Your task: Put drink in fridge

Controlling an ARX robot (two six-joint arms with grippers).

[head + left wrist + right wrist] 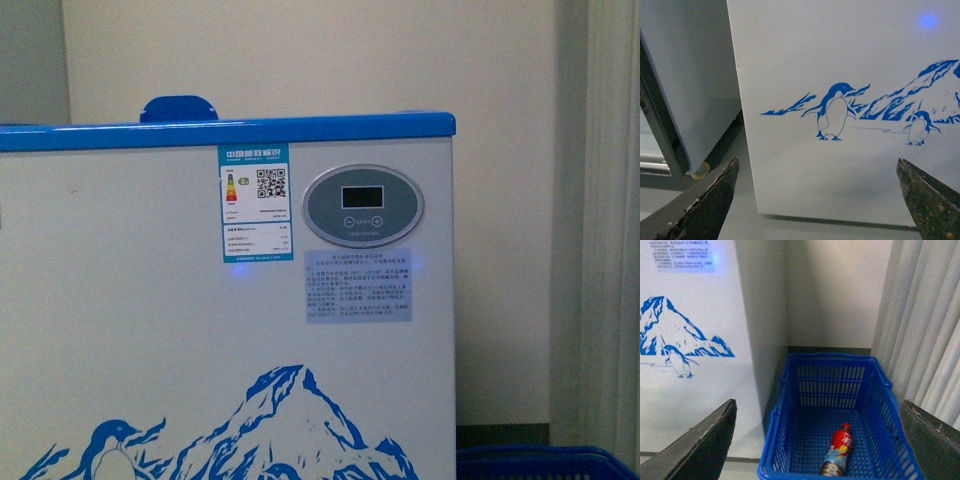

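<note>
Jaws of the right gripper stand spread wide with nothing between them; it is still short of the blue basket. Left gripper is likewise spread and empty, facing the penguin picture on the fridge.

Drink lies on its side on the basket floor, red cap toward the far wall, clear of the mesh sides. Basket stands on the floor just beside the fridge, with the curtain on its other side.

Step in hand, as judged: pickup by the right arm. Recommended:
- Descend inside the basket without brushing the mesh.
- Turn the wrist so the jaws close across the bottle's middle, not along it.
- Close centred, since a round bottle may roll.

Front view shows only the fridge's face and blue rim; whether it stands open cannot be told.
</note>
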